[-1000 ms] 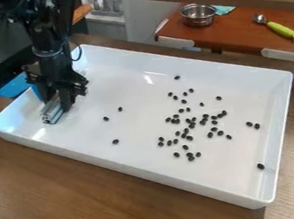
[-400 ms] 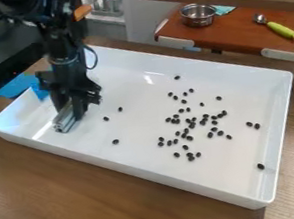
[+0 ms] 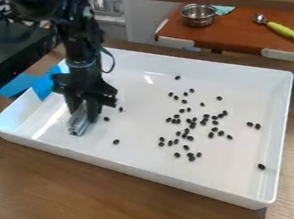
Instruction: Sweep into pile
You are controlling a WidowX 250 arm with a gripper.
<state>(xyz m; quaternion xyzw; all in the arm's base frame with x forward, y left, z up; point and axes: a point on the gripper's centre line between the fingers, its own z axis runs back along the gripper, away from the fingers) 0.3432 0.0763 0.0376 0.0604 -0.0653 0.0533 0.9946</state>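
Brown wood-grain tabletop (image 3: 65, 192) supports a broad white tray (image 3: 148, 154) across which small dark beans (image 3: 193, 125) lie scattered, most of them in a loose cluster right of the tray's middle, as the camera sees it. A black robot arm (image 3: 81, 44) hangs over the tray's left part, its tool (image 3: 84, 109) closed on a tilted silver metal bar (image 3: 79, 126), with a few stray beans nearby. Blue tape (image 3: 45, 84) marks the tray's left end; beyond, a steel pot (image 3: 199, 15) and a green-handled utensil (image 3: 280, 29) rest on a reddish-brown surface (image 3: 241, 28).
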